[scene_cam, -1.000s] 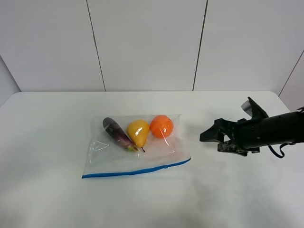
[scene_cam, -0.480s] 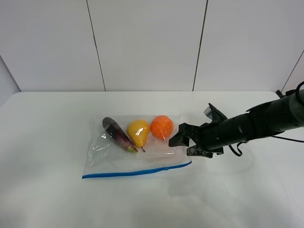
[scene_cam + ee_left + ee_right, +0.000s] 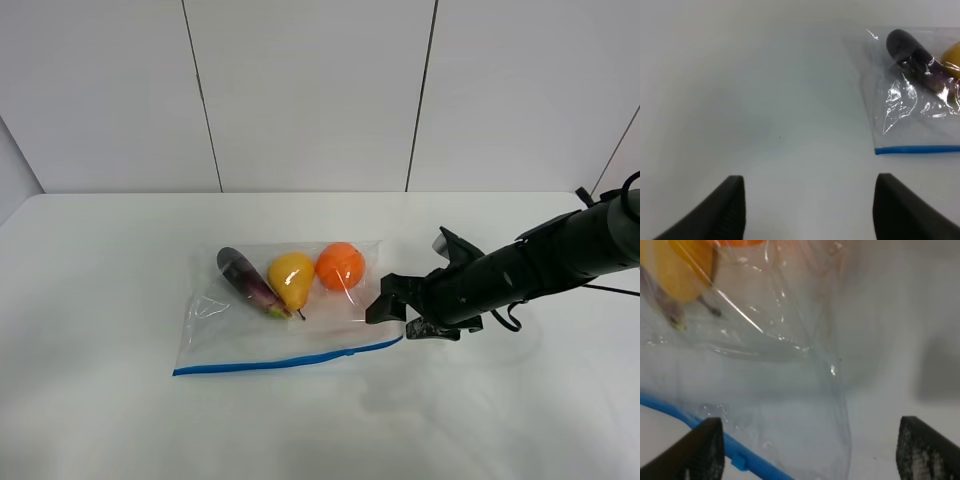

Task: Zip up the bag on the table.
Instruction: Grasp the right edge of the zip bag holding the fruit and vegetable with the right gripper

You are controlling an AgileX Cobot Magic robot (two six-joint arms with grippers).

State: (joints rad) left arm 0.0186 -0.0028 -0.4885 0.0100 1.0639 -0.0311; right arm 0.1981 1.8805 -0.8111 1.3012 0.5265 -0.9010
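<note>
The bag point(image 3: 250, 335) lies flat on the white tabletop point(image 3: 100, 400) with its blue zipper strip point(image 3: 290, 358) along the front edge. An eggplant point(image 3: 245, 280), a pear point(image 3: 290, 280) and an orange point(image 3: 340, 265) are inside. The right claw point(image 3: 400, 315) is spread wide and empty at the strip's right end; it may be touching the plastic. The left claw point(image 3: 810, 205) is also wide and empty, apart from the bag's other end.
</note>
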